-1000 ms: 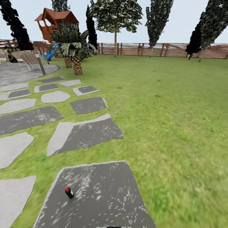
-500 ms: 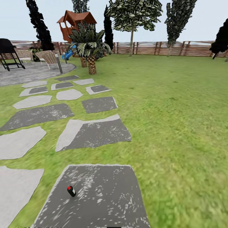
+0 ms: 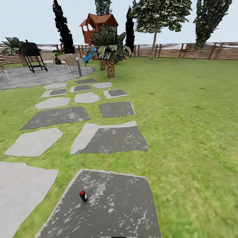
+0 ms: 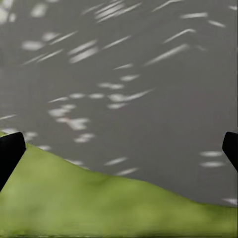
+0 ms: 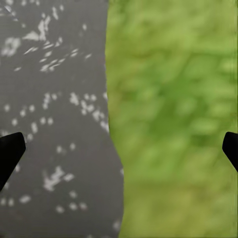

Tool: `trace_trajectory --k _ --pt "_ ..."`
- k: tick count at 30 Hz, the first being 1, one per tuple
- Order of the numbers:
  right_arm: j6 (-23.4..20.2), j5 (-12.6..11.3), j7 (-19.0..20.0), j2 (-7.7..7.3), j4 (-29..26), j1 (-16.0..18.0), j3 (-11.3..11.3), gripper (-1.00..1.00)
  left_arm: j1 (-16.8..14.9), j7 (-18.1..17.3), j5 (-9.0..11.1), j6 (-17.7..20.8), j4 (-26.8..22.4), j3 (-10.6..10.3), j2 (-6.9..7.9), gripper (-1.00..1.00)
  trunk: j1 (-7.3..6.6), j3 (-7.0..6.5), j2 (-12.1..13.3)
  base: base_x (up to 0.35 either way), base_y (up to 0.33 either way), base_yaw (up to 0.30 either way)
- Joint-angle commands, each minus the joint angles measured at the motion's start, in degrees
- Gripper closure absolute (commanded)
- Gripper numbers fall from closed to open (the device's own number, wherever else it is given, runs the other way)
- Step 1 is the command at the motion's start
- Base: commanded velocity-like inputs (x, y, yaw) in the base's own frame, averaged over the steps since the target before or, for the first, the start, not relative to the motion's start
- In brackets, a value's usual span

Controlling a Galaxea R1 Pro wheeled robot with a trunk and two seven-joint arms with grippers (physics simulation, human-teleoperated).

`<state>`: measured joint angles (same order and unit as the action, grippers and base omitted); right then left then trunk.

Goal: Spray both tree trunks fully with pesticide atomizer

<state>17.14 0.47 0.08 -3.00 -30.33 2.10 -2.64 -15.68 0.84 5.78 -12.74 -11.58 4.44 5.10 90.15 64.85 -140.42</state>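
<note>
The pesticide atomizer (image 3: pixel 83 196), a small black bottle with a red top, stands on a dark grey paving slab (image 3: pixel 115 205) close in front of me, near the slab's left side. A tall tree with a bare grey-tan trunk (image 3: pixel 154 45) and a leafy crown stands far off by the fence, across the grass lawn (image 3: pixel 188 132). In the left wrist view my left gripper (image 4: pixel 119 148) hangs open over the slab's edge and grass. My right gripper (image 5: pixel 119 148) is open too, above the border between slab and grass. Neither holds anything.
Grey stepping slabs (image 3: pixel 109 138) run away to the left toward a paved patio with a black grill (image 3: pixel 31 54) and chairs. A short palm (image 3: pixel 110 53), a wooden playhouse (image 3: pixel 98 26) and dark narrow trees (image 3: pixel 62 28) stand behind. A slatted reddish fence (image 3: pixel 185 51) rings the lawn.
The whole head view has swung left, so everything has slid rightward in the picture and the grill has come into sight. The atomizer stays on the same slab.
</note>
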Motion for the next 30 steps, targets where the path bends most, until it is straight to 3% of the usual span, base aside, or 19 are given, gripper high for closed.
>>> trace_trajectory --k 1,12,30 --pt "0.2 0.1 0.0 0.01 0.0 0.0 -0.1 -1.0 0.0 -0.1 0.5 -0.2 0.1 0.0 -0.01 -1.0 -0.01 0.04 0.0 0.001 -0.001 0.278" --pt "0.2 0.1 0.0 0.01 0.0 0.0 -0.1 -1.0 0.0 -0.1 0.5 -0.2 0.0 -0.1 -0.07 -1.0 -0.01 0.04 0.0 0.013 -0.021 0.278" --pt "0.2 0.1 0.0 0.01 0.1 0.0 -0.1 -1.0 0.0 -0.1 0.5 -0.2 0.0 0.0 0.07 -1.0 -0.01 0.04 0.0 0.123 -0.227 0.278"
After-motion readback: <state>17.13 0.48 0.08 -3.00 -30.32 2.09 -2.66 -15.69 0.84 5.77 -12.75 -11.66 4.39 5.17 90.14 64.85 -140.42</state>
